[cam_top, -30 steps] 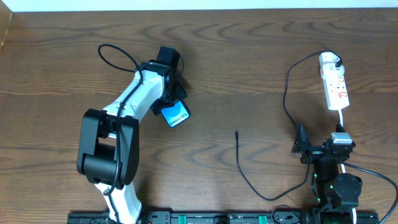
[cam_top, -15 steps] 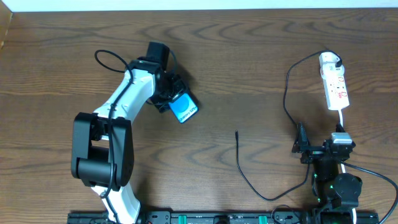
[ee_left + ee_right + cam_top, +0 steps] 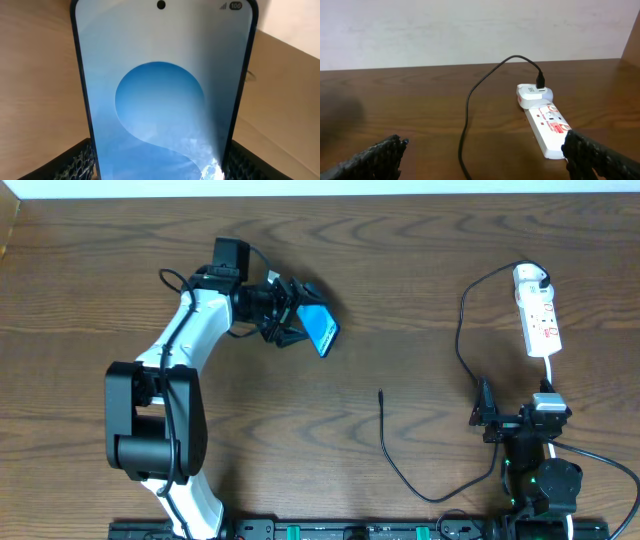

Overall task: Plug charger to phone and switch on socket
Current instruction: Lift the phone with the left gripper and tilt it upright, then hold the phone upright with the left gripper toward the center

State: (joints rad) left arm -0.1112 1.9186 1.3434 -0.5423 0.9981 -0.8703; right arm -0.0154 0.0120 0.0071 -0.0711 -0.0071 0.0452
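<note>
My left gripper [image 3: 292, 321] is shut on the phone [image 3: 321, 329], whose blue screen fills the left wrist view [image 3: 160, 95], and holds it tilted above the table left of centre. The charger's black cable [image 3: 462, 330] runs from the adapter on the socket [image 3: 537, 315], a white power strip with red markings at the far right, down in a loop to its free plug tip [image 3: 380, 393] lying on the table mid-right. My right gripper [image 3: 505, 420] is open and empty near the front right edge; its view shows the socket [image 3: 547, 122] and cable [image 3: 470, 105] ahead of it.
The wooden table [image 3: 400, 270] ends at a white wall at the back [image 3: 470, 30]. The power strip's white cord [image 3: 552, 370] runs toward the right arm's base.
My left gripper has lifted the phone and carried it right and toward the back, turning it on edge. The right arm, cable and socket have not moved.
</note>
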